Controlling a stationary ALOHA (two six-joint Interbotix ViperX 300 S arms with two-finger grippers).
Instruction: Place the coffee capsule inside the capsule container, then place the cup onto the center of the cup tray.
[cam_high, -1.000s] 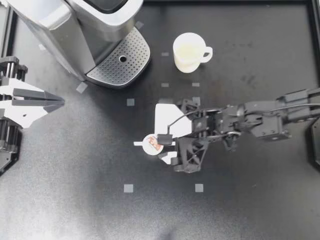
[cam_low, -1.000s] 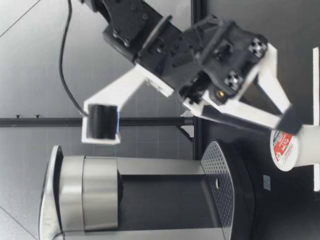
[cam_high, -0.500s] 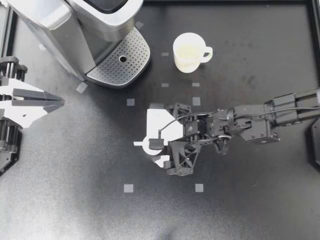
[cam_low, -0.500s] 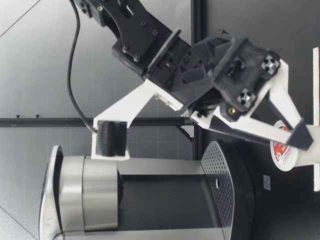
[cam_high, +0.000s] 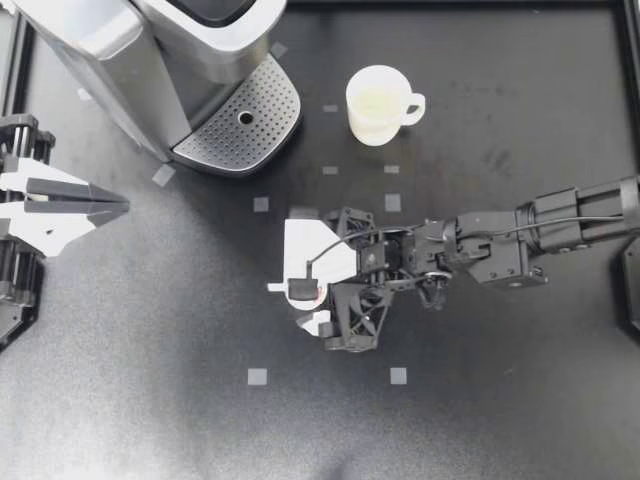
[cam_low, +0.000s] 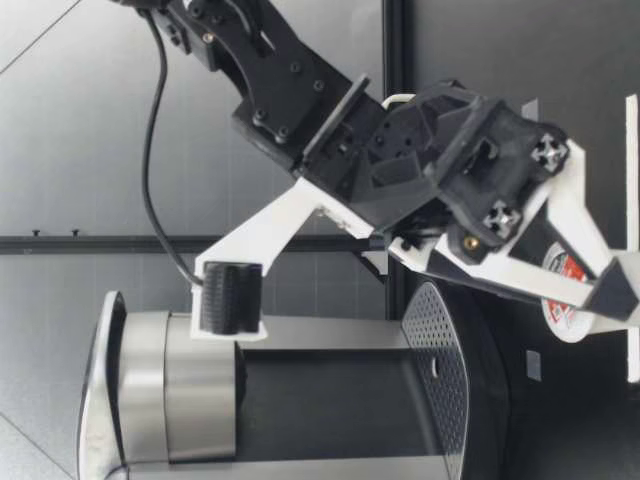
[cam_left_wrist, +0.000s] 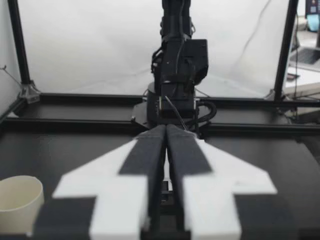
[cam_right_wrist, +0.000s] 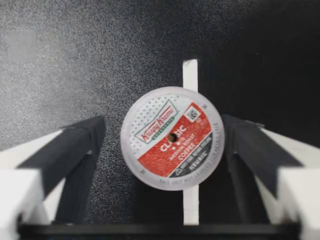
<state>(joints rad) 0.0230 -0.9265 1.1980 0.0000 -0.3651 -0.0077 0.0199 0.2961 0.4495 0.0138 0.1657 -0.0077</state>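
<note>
Top: in the last 1 s my right jaws slid forward over the coffee capsule (cam_high: 314, 297), which sits on the bench out front of the coffee machine (cam_high: 150, 60). My left jaws are parked, closed. Low: right tips down at capsule height. Right wrist: jaws open, straddling it, no squeeze yet. Looks ready to grab.

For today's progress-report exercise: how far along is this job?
Done: nothing yet. In hand: my right tool is open astride the coffee capsule, which stands on the table. To do: grasp it, load it into the coffee machine, then move the cup onto the cup tray. My left tool is shut, idle.
</note>
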